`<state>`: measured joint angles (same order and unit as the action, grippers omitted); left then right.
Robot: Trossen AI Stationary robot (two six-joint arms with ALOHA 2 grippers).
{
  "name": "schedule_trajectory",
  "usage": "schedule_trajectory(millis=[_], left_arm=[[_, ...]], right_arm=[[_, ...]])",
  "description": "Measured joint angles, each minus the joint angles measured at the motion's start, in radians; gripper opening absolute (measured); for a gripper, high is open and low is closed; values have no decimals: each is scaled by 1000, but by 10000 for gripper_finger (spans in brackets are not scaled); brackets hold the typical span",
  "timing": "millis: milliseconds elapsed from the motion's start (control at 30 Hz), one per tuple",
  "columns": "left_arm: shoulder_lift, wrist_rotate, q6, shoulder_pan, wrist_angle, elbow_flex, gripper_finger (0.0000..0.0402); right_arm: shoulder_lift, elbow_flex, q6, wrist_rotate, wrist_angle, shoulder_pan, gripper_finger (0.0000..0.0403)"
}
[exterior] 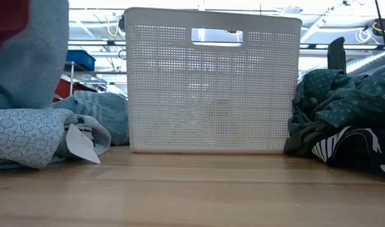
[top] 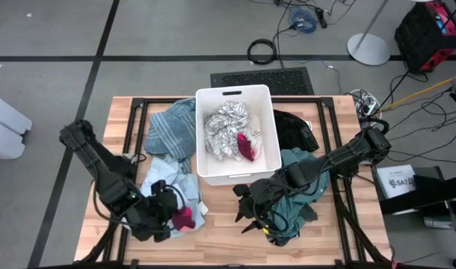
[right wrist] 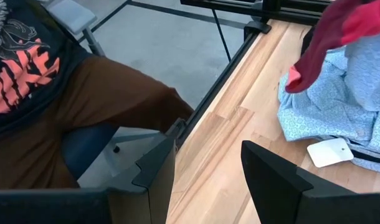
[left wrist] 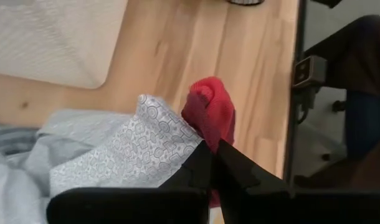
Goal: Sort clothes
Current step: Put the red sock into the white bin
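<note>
From above, the left gripper point(top: 176, 213) is pinched on a small magenta-pink piece point(top: 185, 218) at the near edge of the light blue garment point(top: 168, 179), left of the white bin point(top: 235, 96). The right gripper point(top: 250, 205) hangs with its fingers parted over bare wood just left of the teal green garment point(top: 299, 187) to the bin's right.

At table level, the bin stands centre, with patterned blue cloth on the left and teal folds on the right.

The left wrist camera shows closed fingers point(left wrist: 205, 171) clamping the pink fabric.

The right wrist camera shows spread fingers point(right wrist: 265, 165) holding nothing, with a seated person point(right wrist: 59, 87) beyond the table edge.

The piece looks light and limp; a pinch on one bunched fold should suffice.
</note>
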<state>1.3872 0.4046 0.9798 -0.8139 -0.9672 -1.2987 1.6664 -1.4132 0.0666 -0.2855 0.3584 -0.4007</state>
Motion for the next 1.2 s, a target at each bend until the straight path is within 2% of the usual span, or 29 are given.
schedule_trajectory(millis=[700, 1000, 1200], left_arm=[[52, 23, -185, 0, 53, 0, 22], [56, 37, -185, 1, 73, 0, 96], [115, 25, -170, 4, 93, 0, 97]], right_arm=[[0, 0, 0, 0, -1, 0, 171], [0, 0, 0, 0, -2, 0, 171], [0, 0, -1, 0, -2, 0, 171]])
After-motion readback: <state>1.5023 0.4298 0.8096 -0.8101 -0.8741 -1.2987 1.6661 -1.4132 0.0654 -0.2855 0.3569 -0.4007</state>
